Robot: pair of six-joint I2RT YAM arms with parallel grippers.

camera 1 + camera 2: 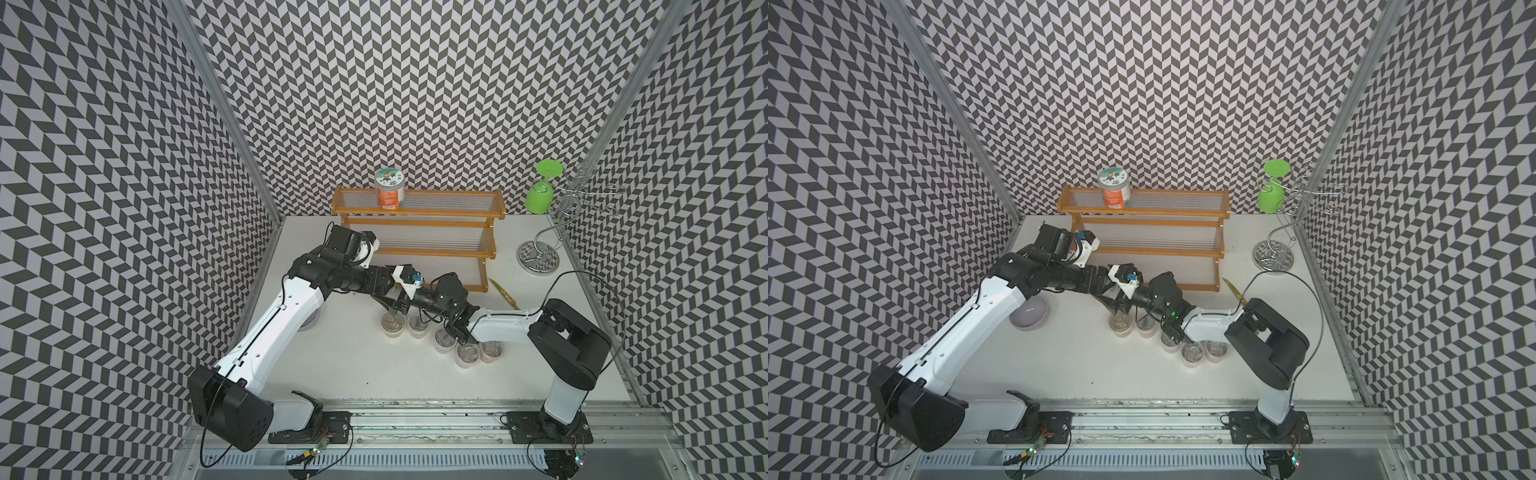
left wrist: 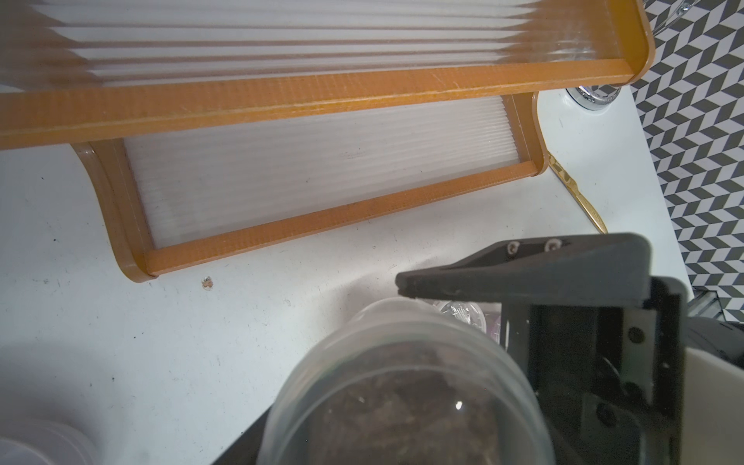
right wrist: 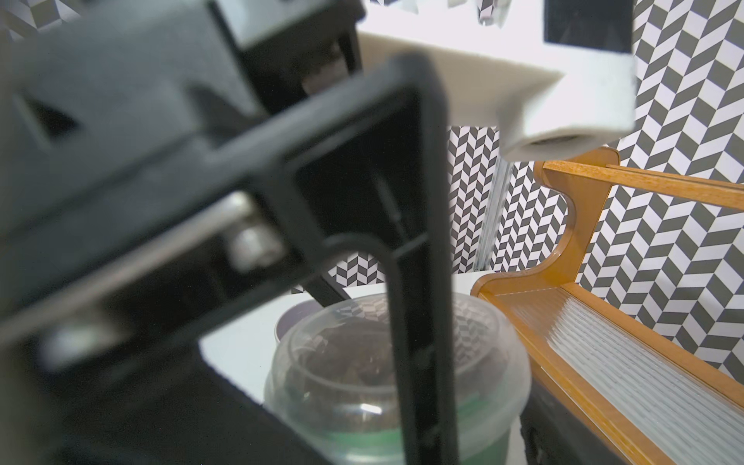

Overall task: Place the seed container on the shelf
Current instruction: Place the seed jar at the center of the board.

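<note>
Seed container (image 2: 402, 394), clear-lidded with dark brown contents, lies close under the left wrist lens, between the left jaws. One finger (image 2: 523, 277) lies just beside its lid; whether the jaws clamp it cannot be told. In a top view the container (image 1: 392, 324) is in the air between the two grippers, higher than a row of clear containers (image 1: 467, 355) on the desk (image 1: 353, 365), at 6 o'clock of the shelf (image 1: 419, 224). Right jaws: wide open; whether they are moving cannot be told. An orange-labelled jar (image 1: 389, 191) stands on the top tier.
</note>
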